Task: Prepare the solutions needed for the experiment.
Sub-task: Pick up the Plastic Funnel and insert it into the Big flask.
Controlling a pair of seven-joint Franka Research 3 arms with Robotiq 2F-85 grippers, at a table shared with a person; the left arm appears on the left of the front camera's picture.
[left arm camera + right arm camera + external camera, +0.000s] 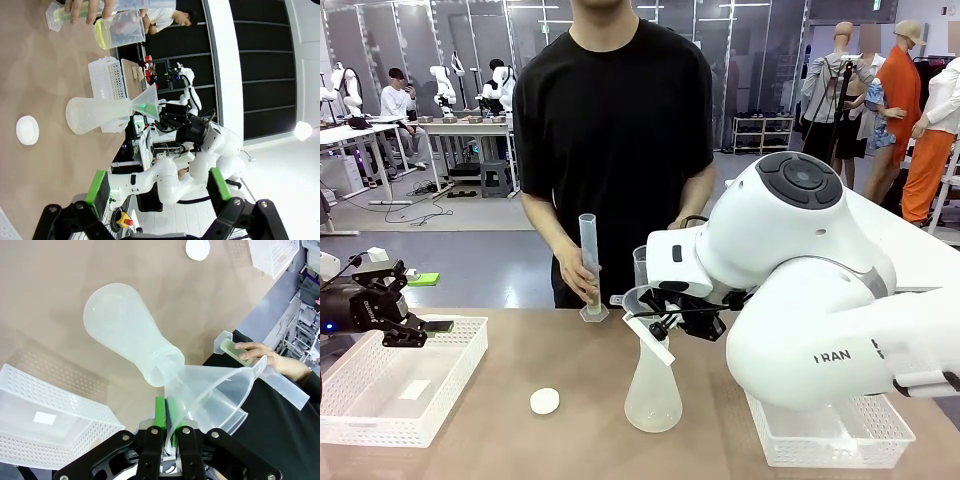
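Pour-setup step imo: right end effector [167, 414] clenched on funnel [220, 390] seated in flask [125, 325] neck, left end effector [159, 186] released. Next: person's beaker [125, 27] of solutions [102, 35] tipped in, funnel held steady

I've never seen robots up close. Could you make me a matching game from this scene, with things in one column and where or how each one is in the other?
Things
1. funnel
2. graduated cylinder
3. white round cap
4. left claw

States
A. lying loose on the table
B. open, holding nothing, by the white basket
C. set in the conical flask, pinched by the right claw
D. held upright by the person's hand

Pairs: 1-C, 2-D, 3-A, 4-B
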